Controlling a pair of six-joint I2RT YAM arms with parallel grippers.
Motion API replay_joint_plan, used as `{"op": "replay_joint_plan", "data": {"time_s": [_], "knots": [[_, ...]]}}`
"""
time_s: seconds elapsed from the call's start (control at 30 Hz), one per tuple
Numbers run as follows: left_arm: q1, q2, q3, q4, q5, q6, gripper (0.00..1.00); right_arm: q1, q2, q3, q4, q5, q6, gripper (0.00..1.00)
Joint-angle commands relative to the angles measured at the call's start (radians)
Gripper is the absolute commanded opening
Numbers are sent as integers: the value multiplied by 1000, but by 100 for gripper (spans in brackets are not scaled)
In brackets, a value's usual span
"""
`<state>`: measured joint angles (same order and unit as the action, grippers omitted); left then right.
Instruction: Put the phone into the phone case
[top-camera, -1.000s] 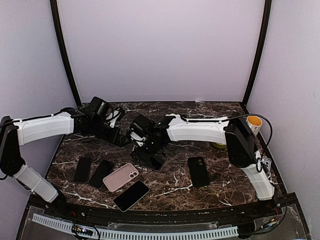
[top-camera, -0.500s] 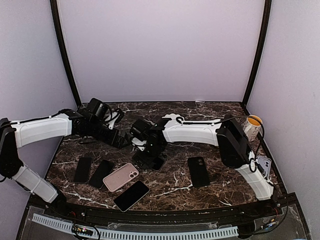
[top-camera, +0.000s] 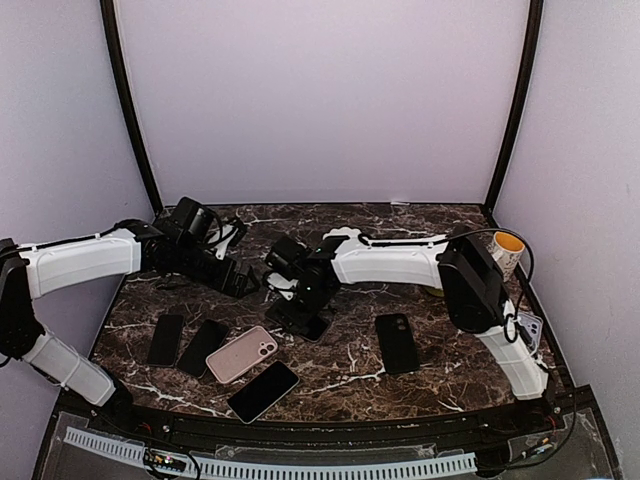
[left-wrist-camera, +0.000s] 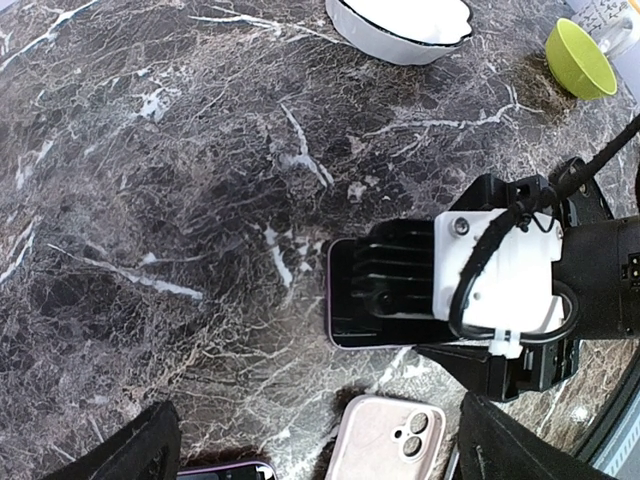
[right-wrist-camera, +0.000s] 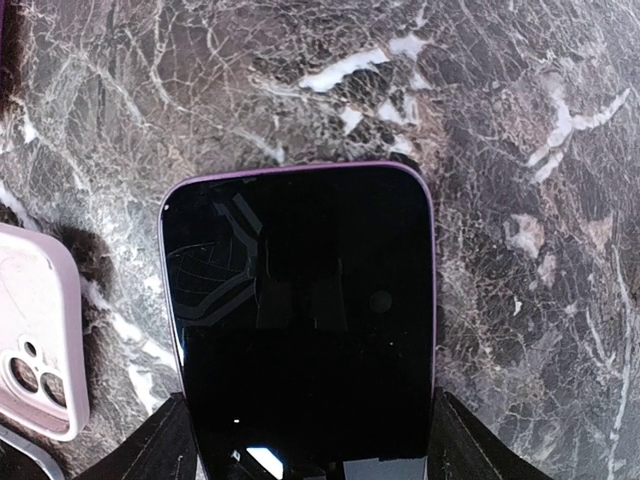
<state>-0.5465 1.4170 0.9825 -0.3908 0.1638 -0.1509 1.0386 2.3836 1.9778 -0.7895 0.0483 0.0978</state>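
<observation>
Dark veined marble tabletop (top-camera: 440, 350) carries a glossy purple-rimmed black rectangular phone (right-wrist-camera: 297, 320) straddled by the right tool (right-wrist-camera: 305, 445), grip unconfirmed; left tool (left-wrist-camera: 320, 448) fully spread, empty.

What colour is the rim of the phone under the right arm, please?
Lilac; the phone shows best in the right wrist view.

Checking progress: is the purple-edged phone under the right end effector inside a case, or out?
Out. The phone lies flat, screen up, on the bare table; the pink case sits apart beside it.

Left gripper (left-wrist-camera: 320, 452) wide; right gripper (right-wrist-camera: 305, 445) unclear.
</observation>
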Motion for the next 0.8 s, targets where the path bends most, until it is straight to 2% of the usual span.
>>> {"op": "replay_joint_plan", "data": {"time_s": [0.0, 0.13, 0.27, 0.47, 0.77], "knots": [[2, -29, -8, -7, -12, 4, 99, -2, -34, -88, -26, 1, -2, 52], [2, -31, -2, -11, -5, 0, 99, 4, -115, -155, 62, 20, -7, 50], [-1, -32, 3, -14, 3, -17, 99, 13, -242, -311, 249, 39, -36, 43], [-42, -16, 16, 7, 45, -67, 99, 15, -371, -490, 450, 33, -62, 41], [-103, -27, 96, 60, 229, -182, 96, 28, -625, -770, 766, 78, -117, 40]]}}
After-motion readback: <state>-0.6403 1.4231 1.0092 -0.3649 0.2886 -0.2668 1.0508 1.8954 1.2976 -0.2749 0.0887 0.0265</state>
